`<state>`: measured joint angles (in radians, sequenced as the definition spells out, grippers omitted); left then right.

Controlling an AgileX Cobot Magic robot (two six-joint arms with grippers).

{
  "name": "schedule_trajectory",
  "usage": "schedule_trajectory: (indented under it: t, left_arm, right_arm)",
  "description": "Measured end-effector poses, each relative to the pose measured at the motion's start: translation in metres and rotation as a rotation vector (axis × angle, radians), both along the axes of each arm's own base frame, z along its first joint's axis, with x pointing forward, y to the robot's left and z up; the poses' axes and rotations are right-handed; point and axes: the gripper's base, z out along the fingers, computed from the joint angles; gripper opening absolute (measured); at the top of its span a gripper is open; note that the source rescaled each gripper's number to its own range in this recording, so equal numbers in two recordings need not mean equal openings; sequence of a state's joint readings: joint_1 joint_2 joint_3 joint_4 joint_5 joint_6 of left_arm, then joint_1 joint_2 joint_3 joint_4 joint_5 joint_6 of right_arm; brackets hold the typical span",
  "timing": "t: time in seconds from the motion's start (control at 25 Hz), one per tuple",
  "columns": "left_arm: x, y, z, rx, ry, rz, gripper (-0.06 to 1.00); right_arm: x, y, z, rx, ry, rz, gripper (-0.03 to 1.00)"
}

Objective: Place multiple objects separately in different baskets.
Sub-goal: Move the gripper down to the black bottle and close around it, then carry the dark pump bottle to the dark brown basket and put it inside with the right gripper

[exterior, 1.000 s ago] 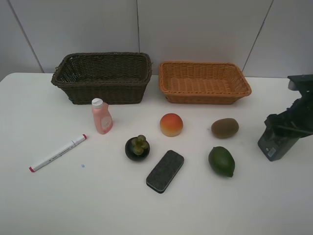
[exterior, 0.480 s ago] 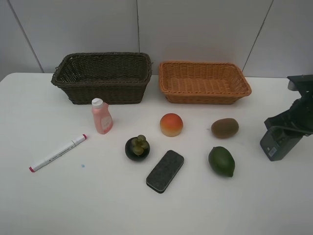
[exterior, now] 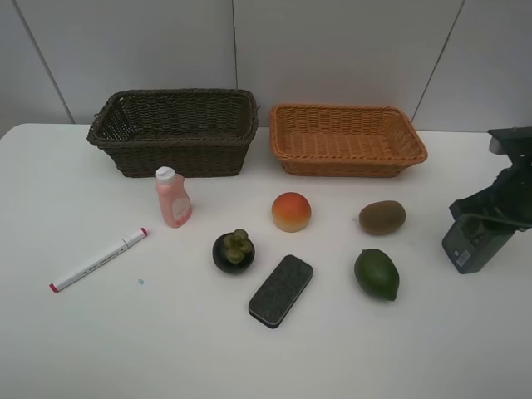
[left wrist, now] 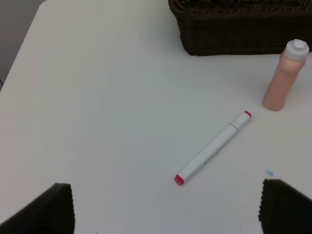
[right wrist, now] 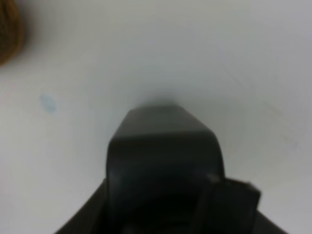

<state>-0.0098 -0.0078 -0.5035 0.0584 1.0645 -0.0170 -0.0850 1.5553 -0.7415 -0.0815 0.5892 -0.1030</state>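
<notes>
Nothing is in a basket yet. All the things lie on the white table [exterior: 166, 349], nearer than the dark brown basket [exterior: 173, 131] on the left and the orange basket [exterior: 347, 140] on the right. The pink bottle [exterior: 173, 198] stands by the dark basket. The marker [exterior: 98, 259] lies nearer, to its left. The peach [exterior: 291, 211], kiwi [exterior: 382, 217], green fruit [exterior: 376, 273], mangosteen [exterior: 233, 250] and eraser [exterior: 281, 290] sit apart, so each is easy to pick. The left hand [left wrist: 165, 195] is wide open, well back from the marker, maybe ready to grab it. The right hand [exterior: 470, 245], at the right edge, is shut on a dark grey box.

Dark brown woven wicker basket [exterior: 174, 158]; orange-tan woven wicker basket [exterior: 345, 166]; pink white-capped bottle [exterior: 173, 199]; white red-ended marker [exterior: 98, 258].
</notes>
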Motion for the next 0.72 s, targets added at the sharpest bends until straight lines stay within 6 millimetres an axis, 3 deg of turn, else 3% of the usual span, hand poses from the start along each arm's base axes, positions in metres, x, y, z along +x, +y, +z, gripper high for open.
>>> schedule_trajectory:
  t: [0.16, 0.36, 0.72]
  left_arm:
    - [0.0, 0.0, 0.0, 0.0, 0.0, 0.0, 1.0]
    - [0.0, 0.0, 0.0, 0.0, 0.0, 0.0, 1.0]
    - [0.0, 0.0, 0.0, 0.0, 0.0, 0.0, 1.0]
  right_arm:
    - [-0.001, 0.001, 0.011, 0.02, 0.023, -0.022, 0.02]
    - [0.005, 0.007, 0.054, 0.048, -0.048, -0.032, 0.02]
    - [0.024, 0.061, 0.141, 0.079, -0.145, 0.15, 0.02]
